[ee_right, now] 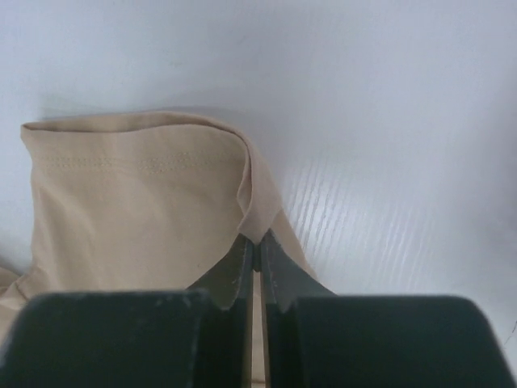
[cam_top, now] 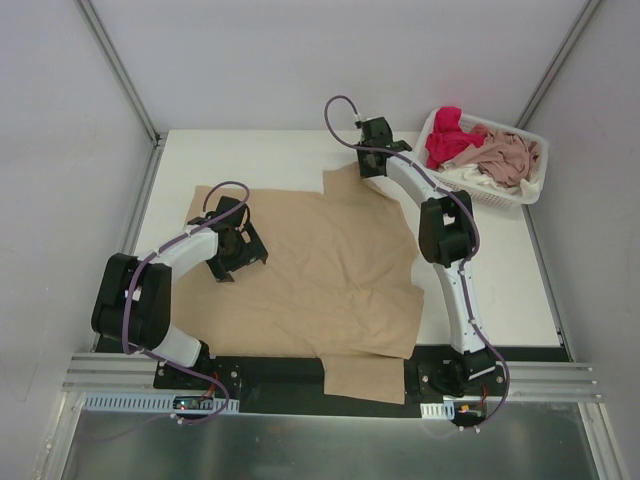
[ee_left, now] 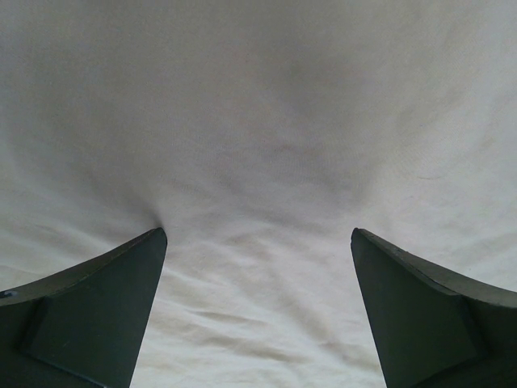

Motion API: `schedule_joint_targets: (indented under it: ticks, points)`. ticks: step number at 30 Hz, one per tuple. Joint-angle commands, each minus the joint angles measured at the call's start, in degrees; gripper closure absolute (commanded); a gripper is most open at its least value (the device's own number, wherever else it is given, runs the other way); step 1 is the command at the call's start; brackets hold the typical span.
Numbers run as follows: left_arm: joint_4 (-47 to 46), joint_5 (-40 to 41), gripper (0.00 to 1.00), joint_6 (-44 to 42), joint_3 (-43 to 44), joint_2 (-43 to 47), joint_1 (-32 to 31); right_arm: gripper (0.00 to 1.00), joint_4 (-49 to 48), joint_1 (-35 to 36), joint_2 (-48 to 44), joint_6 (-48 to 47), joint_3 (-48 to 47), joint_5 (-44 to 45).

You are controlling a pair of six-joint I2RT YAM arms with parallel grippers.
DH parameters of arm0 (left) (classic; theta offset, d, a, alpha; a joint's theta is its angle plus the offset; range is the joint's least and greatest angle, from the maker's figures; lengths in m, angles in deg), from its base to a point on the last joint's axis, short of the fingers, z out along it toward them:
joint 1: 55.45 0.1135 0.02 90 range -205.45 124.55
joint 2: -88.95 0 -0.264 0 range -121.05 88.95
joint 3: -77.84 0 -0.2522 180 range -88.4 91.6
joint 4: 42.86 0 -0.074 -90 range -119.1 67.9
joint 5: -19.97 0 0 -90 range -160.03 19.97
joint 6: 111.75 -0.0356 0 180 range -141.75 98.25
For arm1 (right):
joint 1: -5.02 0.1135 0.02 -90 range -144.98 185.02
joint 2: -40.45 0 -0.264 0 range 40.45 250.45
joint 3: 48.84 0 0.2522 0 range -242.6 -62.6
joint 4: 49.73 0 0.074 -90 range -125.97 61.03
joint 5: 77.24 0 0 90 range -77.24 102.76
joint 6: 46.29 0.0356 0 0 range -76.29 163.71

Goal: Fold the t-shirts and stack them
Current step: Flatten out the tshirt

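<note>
I have the tan t-shirt [cam_top: 320, 270] spread open on the table [cam_top: 260, 155], mostly flat, with its near sleeve reaching past the table's near edge. I see creases along its right side but no finished fold anywhere.

My right gripper [ee_right: 258, 242] is at the shirt's far right corner. Its jaws are pinched together on a thin edge of tan cloth beside the stitched hem, and bare table lies just beyond. My left gripper [ee_left: 258, 234] is over the left part of the same shirt with its fingers spread wide and nothing between them. One fingertip seems to press into the fabric, since small wrinkles run out from it.

The white lattice basket [cam_top: 500, 197] sits at the far right corner of the table, just beside my right arm. It holds a red-pink t-shirt [cam_top: 450, 140], a dusty pink one [cam_top: 510, 155] and a white one [cam_top: 468, 178], all heaped loose.

I judge the task to be near its start. The first shirt is laid out and gripped to spread it flat, there is no stack yet, and three shirts remain untouched in the basket.
</note>
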Motion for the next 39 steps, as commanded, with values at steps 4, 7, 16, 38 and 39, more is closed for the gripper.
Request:
schedule_joint_targets:
  ticks: [4,7,16,38,39]
  points:
    - [0.01,0.11,0.01,-0.71,0.75,-0.4,-0.42,0.99,-8.94,-1.32,1.19,-10.76,-7.09,6.44]
    - [0.1,0.11,0.01,-0.62,0.48,-0.05,-0.42,0.94,-14.46,-2.11,2.95,-18.13,-8.17,8.21]
    - [0.72,1.07,0.01,-2.02,3.21,3.02,-0.42,0.03,-23.27,-0.54,-2.56,-25.01,-4.49,8.23]
    - [3.79,3.7,0.01,-0.09,2.76,7.08,-0.51,0.03,-0.69,5.53,-43.29,17.62,54.51,-7.43]
    - [3.79,4.06,0.01,-0.09,4.25,4.02,-0.6,0.03,-0.25,5.62,-42.15,17.62,54.15,-6.73]
